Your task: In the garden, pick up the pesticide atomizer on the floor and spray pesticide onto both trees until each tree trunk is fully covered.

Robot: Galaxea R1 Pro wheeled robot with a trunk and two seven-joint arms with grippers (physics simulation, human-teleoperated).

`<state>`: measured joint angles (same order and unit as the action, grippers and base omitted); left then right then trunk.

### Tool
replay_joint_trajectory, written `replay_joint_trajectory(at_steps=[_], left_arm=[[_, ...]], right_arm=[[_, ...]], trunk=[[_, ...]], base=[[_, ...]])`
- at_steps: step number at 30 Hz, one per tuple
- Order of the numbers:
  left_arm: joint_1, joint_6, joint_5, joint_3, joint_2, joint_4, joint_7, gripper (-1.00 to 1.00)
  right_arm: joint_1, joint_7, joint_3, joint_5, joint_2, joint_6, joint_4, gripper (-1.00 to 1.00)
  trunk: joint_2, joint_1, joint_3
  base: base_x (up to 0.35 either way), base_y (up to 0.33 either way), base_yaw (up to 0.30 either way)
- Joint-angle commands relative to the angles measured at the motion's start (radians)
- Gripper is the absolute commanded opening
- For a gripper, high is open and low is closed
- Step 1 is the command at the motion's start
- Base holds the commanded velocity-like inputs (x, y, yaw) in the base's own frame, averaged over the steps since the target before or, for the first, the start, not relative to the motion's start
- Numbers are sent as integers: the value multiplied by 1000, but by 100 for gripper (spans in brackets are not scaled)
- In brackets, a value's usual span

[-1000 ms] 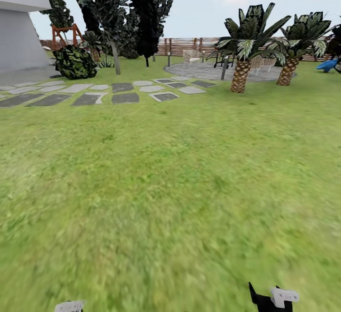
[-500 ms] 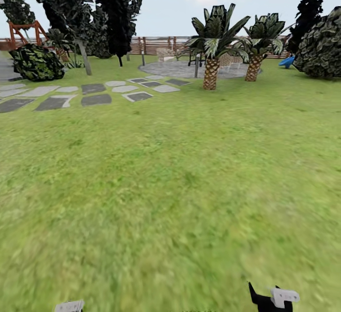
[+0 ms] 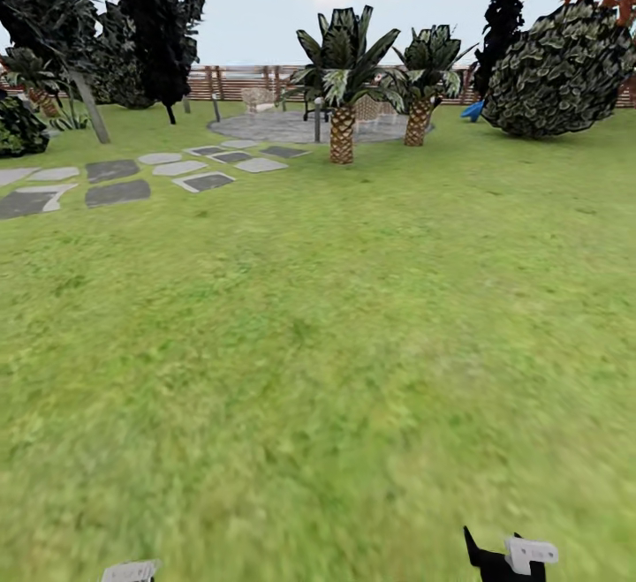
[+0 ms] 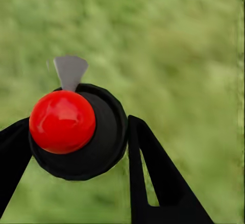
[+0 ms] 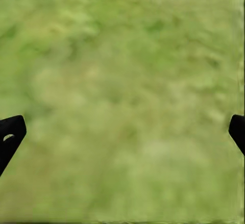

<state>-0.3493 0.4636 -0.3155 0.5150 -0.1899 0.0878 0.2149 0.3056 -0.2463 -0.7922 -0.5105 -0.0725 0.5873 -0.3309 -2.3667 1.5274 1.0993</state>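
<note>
Red-capped pesticide atomizer [image 4: 76, 132] in left claw [image 4: 76, 147]; label unreadable.

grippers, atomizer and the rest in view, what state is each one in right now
left gripper: shut on the pesticide atomizer
pesticide atomizer: held between the fingers, red cap toward the camera, above the grass
right gripper: open, nothing between the fingers
palms: upright, far across the lawn
round shrub: standing at the right
stepping stones: flat in the grass
</note>
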Motion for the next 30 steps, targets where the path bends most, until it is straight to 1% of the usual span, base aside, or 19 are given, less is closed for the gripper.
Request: replay_joint_trajectory(at_steps=[1, 30], left_arm=[[0, 3, -5, 9, 0, 0, 5, -100], [0, 3, -5, 10, 0, 0, 6, -100]], right_arm=[[1, -8, -9, -3, 0, 3, 1, 100], [1, -8, -9, -3, 0, 3, 1, 100]], trunk=[[0, 0, 1], [0, 0, 12]], base=[[0, -273, -283], [0, -273, -283]])
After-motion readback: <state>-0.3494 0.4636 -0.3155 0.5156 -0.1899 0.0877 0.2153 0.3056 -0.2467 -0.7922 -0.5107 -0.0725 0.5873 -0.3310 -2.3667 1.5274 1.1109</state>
